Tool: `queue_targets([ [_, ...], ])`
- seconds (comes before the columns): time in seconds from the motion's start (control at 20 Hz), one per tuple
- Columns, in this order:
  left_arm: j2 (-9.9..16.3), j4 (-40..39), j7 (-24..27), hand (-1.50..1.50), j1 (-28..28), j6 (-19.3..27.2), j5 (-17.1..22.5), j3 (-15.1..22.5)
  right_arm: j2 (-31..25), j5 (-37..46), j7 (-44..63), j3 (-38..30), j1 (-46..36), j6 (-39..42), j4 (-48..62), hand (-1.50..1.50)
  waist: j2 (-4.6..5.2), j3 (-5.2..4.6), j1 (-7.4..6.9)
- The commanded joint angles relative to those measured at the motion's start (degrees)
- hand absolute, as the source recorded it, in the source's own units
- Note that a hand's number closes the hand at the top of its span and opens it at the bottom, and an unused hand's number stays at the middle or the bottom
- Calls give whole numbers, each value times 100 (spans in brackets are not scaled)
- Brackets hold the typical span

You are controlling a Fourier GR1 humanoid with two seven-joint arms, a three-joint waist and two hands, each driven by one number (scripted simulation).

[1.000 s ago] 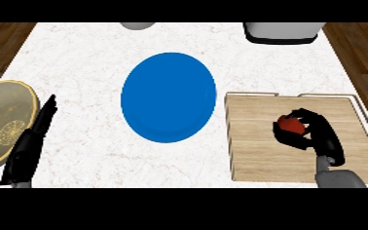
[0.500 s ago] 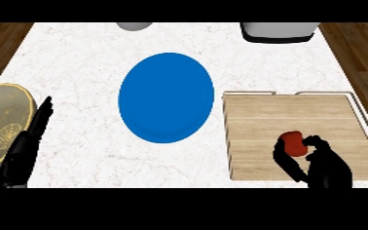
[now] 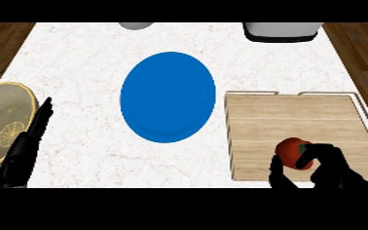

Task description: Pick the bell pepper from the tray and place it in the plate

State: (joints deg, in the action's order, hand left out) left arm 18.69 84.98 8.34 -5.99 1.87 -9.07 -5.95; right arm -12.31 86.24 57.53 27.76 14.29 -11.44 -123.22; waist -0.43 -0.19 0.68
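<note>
Right hand (image 3: 325, 168) is seen at the lower right, over the near edge of the wooden tray (image 3: 295, 122). Its fingers and thumb are curled round the red bell pepper (image 3: 293, 152); the thumb sits on the pepper's left-near side, the other fingers on its right. The pepper is clamped between them, its upper-left face still exposed. Whether the pepper is touching the tray surface or is lifted off it cannot be told from this view.

The blue plate (image 3: 167, 96) lies on the white counter (image 3: 79, 58), well apart from the curled fingers, to their left and farther from the robot. Nothing is on it. The tray's left edge is just beside the plate's right rim, not touching.

Left hand (image 3: 27, 141) is resting at the lower left edge, fingers straight and together, pointing away from the robot. Just left of those fingertips a round tan dish (image 3: 10, 112) is partly visible at the frame edge.

At the far counter edge, a grey object (image 3: 135, 25) and a grey-and-black container (image 3: 280, 30) are cut off by the frame.
</note>
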Motion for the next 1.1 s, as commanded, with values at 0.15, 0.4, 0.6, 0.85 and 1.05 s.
queue_targets([
  [0.15,-107,68,-179,0,250,-56,-53,99,1027,829,87,1221,-1294,1023,-186,150,44,14,-105],
  [0.4,-125,-247,193,0,116,-58,-104,8,1216,411,1098,1665,-2875,1840,267,150,57,9,-168],
  [0.6,-155,165,-104,0,115,-15,-203,97,1224,-185,1702,1468,-4025,1413,1174,150,53,14,-222],
  [0.85,-213,16,92,0,35,-90,-216,160,1227,-1138,1708,813,-4767,723,2243,150,70,16,-270],
  [1.05,-130,-252,-28,0,509,-202,-214,155,1228,-2016,1465,196,-5546,442,3403,150,131,12,-366],
])
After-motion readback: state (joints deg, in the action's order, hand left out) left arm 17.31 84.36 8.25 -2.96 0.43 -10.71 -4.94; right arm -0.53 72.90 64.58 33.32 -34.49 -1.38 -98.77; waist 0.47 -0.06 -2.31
